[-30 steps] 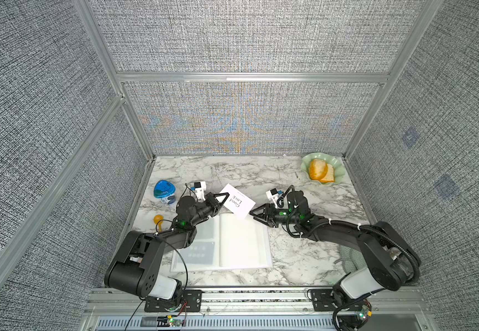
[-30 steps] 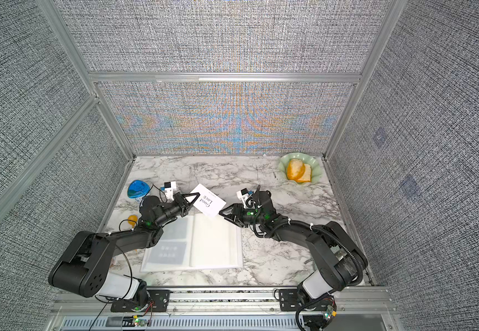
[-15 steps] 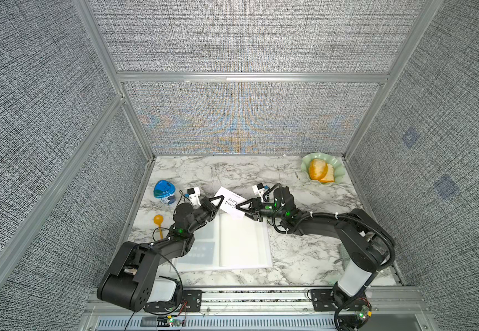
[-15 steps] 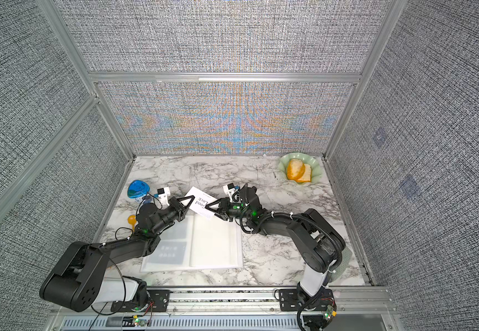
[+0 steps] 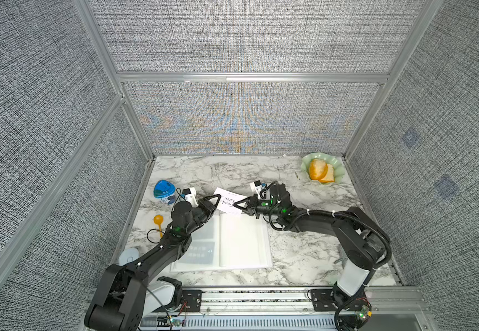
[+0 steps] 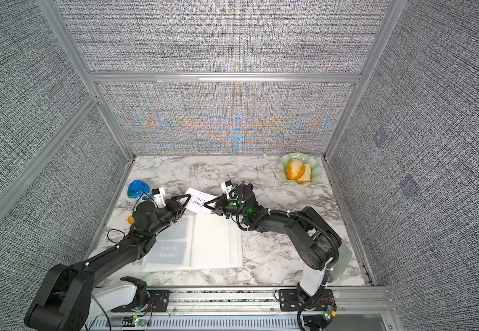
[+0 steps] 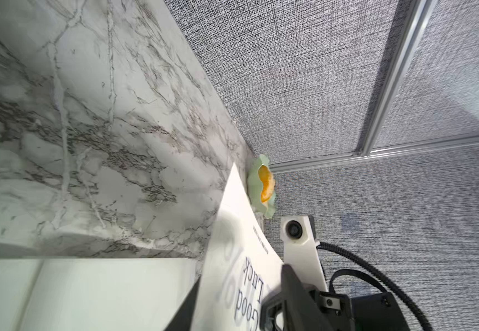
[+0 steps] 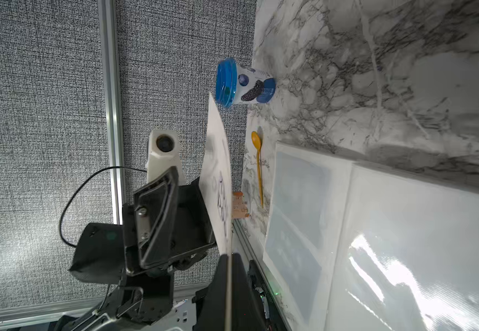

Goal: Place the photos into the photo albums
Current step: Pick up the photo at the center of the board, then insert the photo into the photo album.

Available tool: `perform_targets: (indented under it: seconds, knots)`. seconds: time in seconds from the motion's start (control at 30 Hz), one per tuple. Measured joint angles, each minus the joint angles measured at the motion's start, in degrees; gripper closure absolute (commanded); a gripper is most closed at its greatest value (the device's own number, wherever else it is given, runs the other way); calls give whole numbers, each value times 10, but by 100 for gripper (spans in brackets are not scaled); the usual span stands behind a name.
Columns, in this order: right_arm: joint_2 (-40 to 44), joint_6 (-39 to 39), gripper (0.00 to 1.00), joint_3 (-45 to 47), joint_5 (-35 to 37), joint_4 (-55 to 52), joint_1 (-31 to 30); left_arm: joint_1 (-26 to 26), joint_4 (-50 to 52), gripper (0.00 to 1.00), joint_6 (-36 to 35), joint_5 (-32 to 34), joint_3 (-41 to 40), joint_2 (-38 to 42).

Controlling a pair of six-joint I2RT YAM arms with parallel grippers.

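A white photo reading "Good Luck" (image 5: 228,201) (image 6: 199,201) hangs in the air over the far edge of the open white photo album (image 5: 244,240) (image 6: 215,240). My right gripper (image 5: 236,205) (image 8: 228,258) is shut on the card's right edge, which shows as a thin line clamped between the jaws. My left gripper (image 5: 217,199) (image 6: 188,198) is at the card's left end with its jaws apart. One of its fingers (image 8: 158,212) stands clear of the paper. In the left wrist view the card (image 7: 241,258) takes up the lower middle. The album's left page holds two dark photos (image 5: 202,252) in sleeves.
A blue-lidded yogurt cup (image 5: 163,190) and an orange spoon (image 5: 158,220) lie left of the album. A white round lid (image 5: 127,256) sits by the left arm. A green dish of orange food (image 5: 321,172) is in the far right corner. Grey walls enclose the marble table (image 5: 304,258).
My right gripper reached left to the card and shut on its edge. My left gripper, shut on the card before, has opened its jaws. The card shifted slightly left and turned a little.
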State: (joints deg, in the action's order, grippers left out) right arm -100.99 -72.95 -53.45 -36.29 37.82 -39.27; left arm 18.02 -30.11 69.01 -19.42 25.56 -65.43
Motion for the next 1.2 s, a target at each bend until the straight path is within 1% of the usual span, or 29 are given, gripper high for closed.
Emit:
perform_targets:
  seconds: [0.07, 0.17, 0.27, 0.4, 0.53, 0.67, 0.93, 1.2]
  knots:
    - [12, 24, 100, -23, 3, -56, 0, -5, 104, 54, -48, 35, 43, 16]
    - [27, 64, 100, -53, 9, -147, -1, -13, 229, 56, -108, 88, 75, 26]
    - [25, 114, 100, -97, 30, -272, -6, -20, 326, 57, -148, 137, 75, 27]
    - [15, 177, 100, -153, 54, -400, -21, -21, 403, 59, -174, 181, 65, 27]
    - [-15, 220, 100, -206, 76, -503, -38, -21, 431, 62, -188, 200, 51, 23]
    - [-47, 256, 100, -266, 99, -584, -57, -22, 435, 64, -201, 208, 49, -2]
    - [-96, 295, 100, -356, 150, -694, -83, -22, 435, 65, -225, 213, 52, -52]
    - [-124, 315, 100, -417, 190, -766, -99, -24, 450, 65, -224, 259, 37, -67]
